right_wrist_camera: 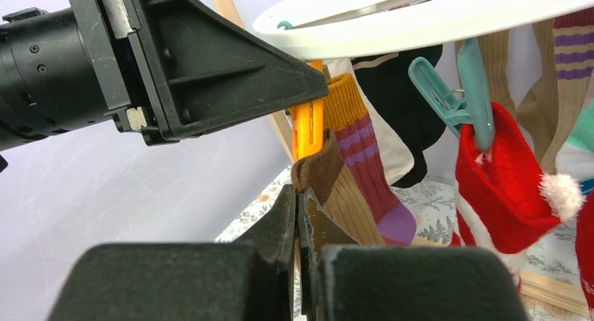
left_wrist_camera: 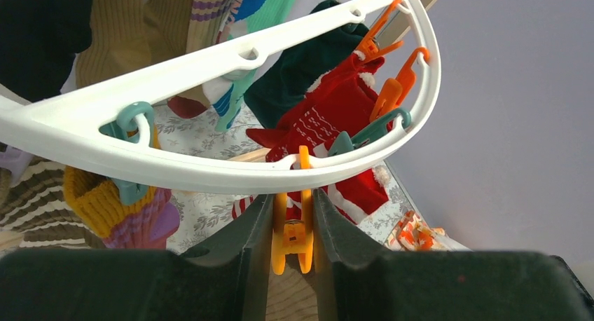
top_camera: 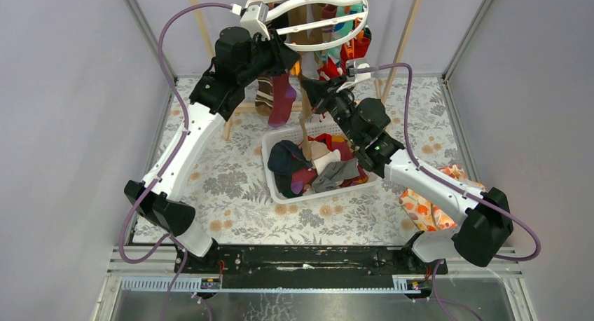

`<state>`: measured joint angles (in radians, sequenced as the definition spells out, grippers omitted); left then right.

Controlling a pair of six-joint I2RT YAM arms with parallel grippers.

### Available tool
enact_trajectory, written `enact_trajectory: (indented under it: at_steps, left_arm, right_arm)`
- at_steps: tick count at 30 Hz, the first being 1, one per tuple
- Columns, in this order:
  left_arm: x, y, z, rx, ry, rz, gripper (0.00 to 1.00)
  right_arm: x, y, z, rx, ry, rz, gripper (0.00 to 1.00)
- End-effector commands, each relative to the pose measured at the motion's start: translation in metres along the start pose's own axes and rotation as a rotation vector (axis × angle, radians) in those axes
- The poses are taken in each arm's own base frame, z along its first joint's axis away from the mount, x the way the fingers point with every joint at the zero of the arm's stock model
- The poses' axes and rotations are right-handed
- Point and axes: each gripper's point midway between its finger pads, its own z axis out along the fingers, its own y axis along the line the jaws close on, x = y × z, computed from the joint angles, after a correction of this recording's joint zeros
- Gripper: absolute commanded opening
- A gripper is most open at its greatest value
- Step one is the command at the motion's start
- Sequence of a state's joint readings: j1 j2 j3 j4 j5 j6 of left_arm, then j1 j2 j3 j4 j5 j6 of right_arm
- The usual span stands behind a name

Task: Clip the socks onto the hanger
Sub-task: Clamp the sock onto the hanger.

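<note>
Several socks point(left_wrist_camera: 329, 111) already hang from the hanger point(left_wrist_camera: 210, 170), among them a magenta sock point(right_wrist_camera: 371, 188) with a purple toe and a red sock point(right_wrist_camera: 501, 188) held by a teal clip. We judge the task well under way but far from finished, since a heap of socks lies in the white basket point(top_camera: 274, 189) on the table below the ring.

We are in the middle of one more clipping. Our left gripper point(left_wrist_camera: 291, 209) is pressed together on an orange clip point(left_wrist_camera: 293, 240) that dangles from the near rim of the ring, one finger flat against each side of it. Our right gripper point(right_wrist_camera: 302, 209) is closed tight on a tan sock point(right_wrist_camera: 336, 188) and lifts its brown cuff up to the lower end of that same clip. In the right wrist view the cuff touches the clip's tip. We cannot tell whether the clip's mouth is open wide enough, or whether the cuff sits inside it. The rest of the sock trails down toward the basket.

What is left, as we read it, is to seat the cuff, let the clip bite, release both grips, then go on with the pile in the basket.
</note>
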<state>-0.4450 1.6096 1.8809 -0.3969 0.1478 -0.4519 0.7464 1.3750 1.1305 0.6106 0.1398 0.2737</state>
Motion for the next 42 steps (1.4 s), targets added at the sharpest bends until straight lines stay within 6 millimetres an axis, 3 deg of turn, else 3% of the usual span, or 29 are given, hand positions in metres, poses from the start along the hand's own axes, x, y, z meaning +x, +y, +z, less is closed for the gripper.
enact_trajectory:
  at_steps: [1,11,17,21,30,42]
  left_arm:
    - [-0.012,-0.010,-0.006,0.005,-0.035,0.034,0.00]
    - [-0.015,-0.011,-0.006,-0.008,-0.051,0.056,0.00]
    - [-0.018,-0.009,-0.008,-0.031,-0.067,0.064,0.00]
    - [-0.016,-0.009,-0.008,-0.045,-0.068,0.074,0.00]
    - [-0.015,-0.010,-0.006,-0.054,-0.072,0.088,0.00]
    - [-0.015,-0.014,-0.006,-0.050,-0.074,0.097,0.00]
  right_arm:
    - [-0.037,0.019,0.003,-0.041,-0.090,0.004,0.00]
    - [-0.037,0.018,0.002,-0.036,-0.081,-0.006,0.00]
    - [-0.016,0.000,-0.011,0.023,-0.046,-0.027,0.00]
    - [-0.012,-0.006,-0.013,0.046,-0.041,-0.035,0.00]
    - [-0.025,0.003,-0.004,0.025,-0.061,-0.039,0.00]
    - [-0.030,0.010,0.003,-0.001,-0.065,-0.029,0.00]
